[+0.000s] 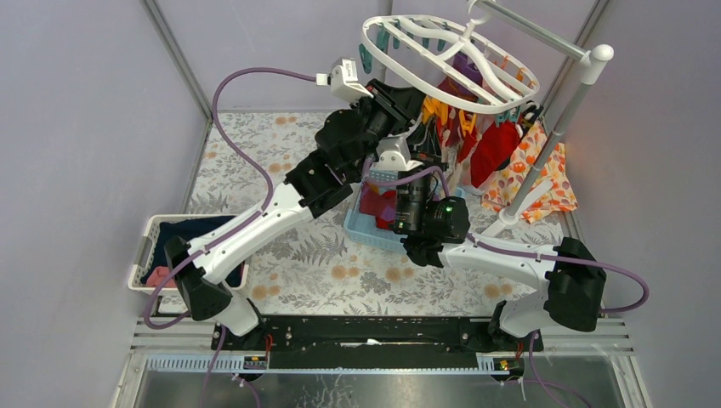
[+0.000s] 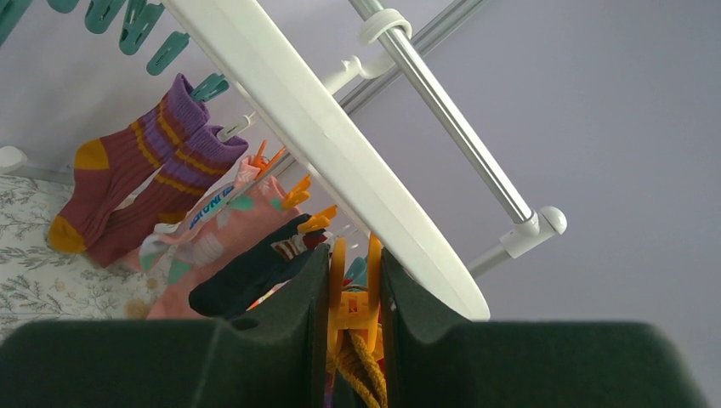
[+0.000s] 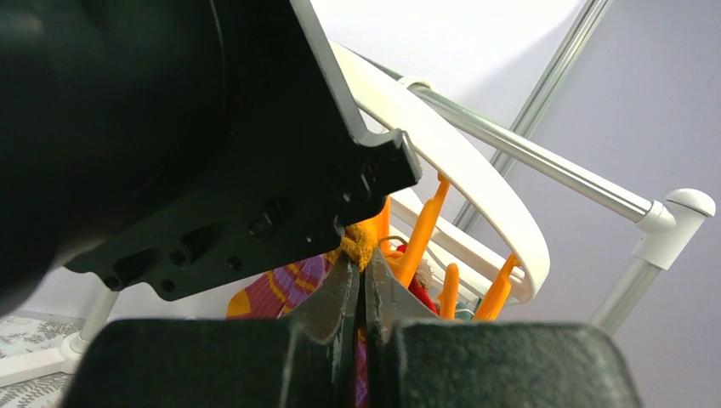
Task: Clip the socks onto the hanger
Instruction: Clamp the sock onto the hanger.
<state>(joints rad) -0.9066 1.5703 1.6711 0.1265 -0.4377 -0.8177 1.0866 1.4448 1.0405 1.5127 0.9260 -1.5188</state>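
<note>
The white hanger point(image 1: 451, 59) hangs from the rack at the back right, and its ring point(image 2: 323, 136) slants across the left wrist view. Just under the ring, my left gripper point(image 2: 354, 255) is shut on an orange clip point(image 2: 354, 293), pressing its two handles together. My right gripper point(image 3: 364, 268) is shut on a maroon and purple striped sock point(image 3: 281, 289), with the sock's mustard cuff point(image 3: 361, 242) raised to that clip from below. Other socks hang clipped: a maroon striped pair point(image 2: 127, 178), a pink one point(image 2: 221, 238) and a navy one point(image 2: 255, 272).
A blue basket point(image 1: 366, 228) holding red socks sits under the right wrist. At the left edge a white basket point(image 1: 144, 255) holds navy and pink cloth. The grey rack pole point(image 1: 561, 119) and an orange floral cloth point(image 1: 536, 174) stand right of the hanger. More orange clips point(image 3: 497, 289) dangle nearby.
</note>
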